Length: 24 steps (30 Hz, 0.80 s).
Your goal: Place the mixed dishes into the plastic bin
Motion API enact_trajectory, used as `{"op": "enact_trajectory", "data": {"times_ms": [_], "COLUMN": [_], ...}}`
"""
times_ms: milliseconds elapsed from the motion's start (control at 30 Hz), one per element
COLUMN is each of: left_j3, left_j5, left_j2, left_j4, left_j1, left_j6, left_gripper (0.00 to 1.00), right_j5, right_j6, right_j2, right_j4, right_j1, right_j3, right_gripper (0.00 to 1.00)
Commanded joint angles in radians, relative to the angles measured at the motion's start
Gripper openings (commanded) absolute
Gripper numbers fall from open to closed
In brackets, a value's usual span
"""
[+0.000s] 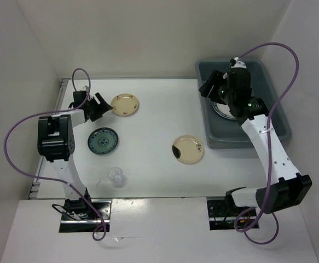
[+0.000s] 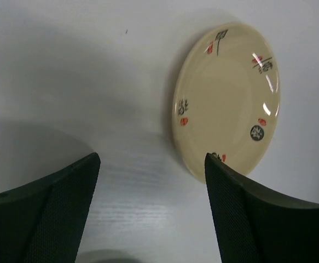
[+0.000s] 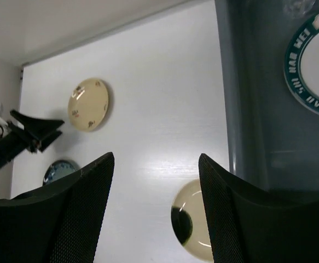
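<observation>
A cream plate point(image 1: 125, 104) lies at the back left; in the left wrist view the cream plate point(image 2: 227, 98) is just ahead and to the right. My left gripper point(image 1: 106, 107) point(image 2: 152, 164) is open and empty beside its left edge. A second cream plate with a dark spot point(image 1: 188, 149) point(image 3: 195, 219) lies mid-table. A teal patterned plate point(image 1: 103, 141) and a clear cup point(image 1: 116, 176) sit at the near left. The grey-blue bin point(image 1: 268, 118) point(image 3: 247, 109) holds a white plate with a teal rim point(image 3: 312, 66). My right gripper point(image 1: 209, 86) point(image 3: 156, 164) is open and empty above the bin's left wall.
White walls close in the table at the back and on both sides. The right arm covers part of the bin's inside in the top view. Something clear point(image 3: 299, 6) lies at the bin's far end. The left arm point(image 3: 22, 137) shows in the right wrist view.
</observation>
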Motion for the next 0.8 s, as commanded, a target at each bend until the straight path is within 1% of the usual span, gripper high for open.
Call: {"op": "enact_trajectory", "data": {"times_ms": [0,67,167,267,333,367,467,500,633,667,700,733,767], "left_j3": [0.04,0.055,0.092,0.138,0.147,0.161,0.198,0.218,0.236,0.236,0.236,0.236,0.236], "left_j5": [0.137,0.149,0.159,0.182,0.194,0.205,0.228,0.228,0.251,0.264,0.29,0.306,0.326], "left_j2": [0.064,0.098,0.144,0.196,0.219,0.242,0.288,0.299,0.322,0.322,0.322,0.31,0.29], "left_j4": [0.152,0.171,0.193,0.194,0.203,0.215,0.215,0.215,0.215,0.224,0.233,0.233,0.233], "left_j1": [0.0,0.0,0.0,0.0,0.0,0.0,-0.013,-0.025,-0.046,-0.046,-0.046,-0.046,-0.046], "left_j6": [-0.054,-0.069,-0.094,-0.12,-0.135,-0.152,-0.178,-0.189,-0.241,-0.255,-0.255,-0.287,-0.301], "left_gripper": [0.84,0.82,0.77,0.67,0.57,0.47,0.33,0.24,0.0,0.0,0.0,0.0,0.0], "right_j5": [-0.097,-0.11,-0.11,-0.11,-0.128,-0.128,-0.153,-0.153,-0.174,-0.186,-0.2,-0.215,-0.253], "right_j6": [-0.005,-0.017,-0.026,-0.026,-0.026,-0.026,-0.037,-0.037,-0.046,-0.046,-0.055,-0.055,-0.055], "right_j2": [0.0,0.0,-0.009,0.0,0.034,0.046,0.1,0.114,0.176,0.204,0.219,0.235,0.265], "right_j4": [0.041,0.032,0.032,0.032,0.053,0.053,0.075,0.084,0.122,0.122,0.136,0.145,0.168], "right_j1": [0.009,0.009,0.009,0.009,0.009,0.009,0.018,0.018,0.018,0.018,0.018,0.018,0.018], "right_j3": [-0.049,-0.049,-0.068,-0.078,-0.078,-0.078,-0.078,-0.078,-0.058,-0.058,-0.058,-0.058,-0.049], "right_gripper": [0.69,0.69,0.69,0.69,0.69,0.69,0.69,0.69,0.69,0.69,0.75,0.8,0.85]}}
